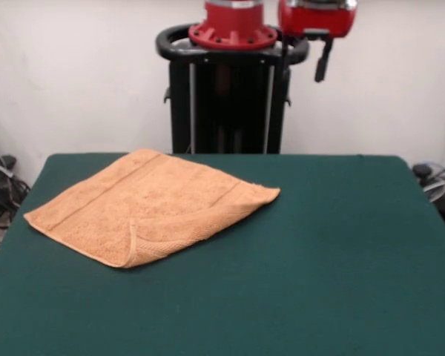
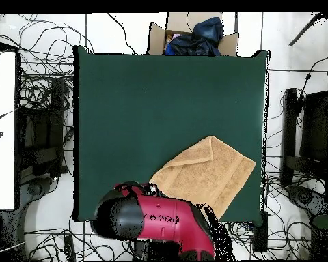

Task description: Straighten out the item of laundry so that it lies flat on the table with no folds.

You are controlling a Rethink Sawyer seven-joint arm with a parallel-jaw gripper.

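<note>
The peach terry-cloth towel [image 1: 144,208] lies on the dark green table [image 1: 319,259], at the far left in the front view. It is turned at an angle to the table's edges. Its near edge is folded over onto itself in a narrow flap running from the near corner to the right corner. A woven band stripe shows near its left end. In the overhead view the towel [image 2: 206,174] lies at the table's [image 2: 160,102] lower right, near the robot. The red arm [image 2: 160,218] is drawn back over the base. The gripper shows at the top right of the front view.
The black pedestal [image 1: 230,96] stands behind the table's far edge, with red arm parts [image 1: 315,16] above it. In the overhead view, a cardboard box with dark blue cloth [image 2: 194,37] sits beyond the table's top edge. Cables [image 2: 44,102] cover the floor around.
</note>
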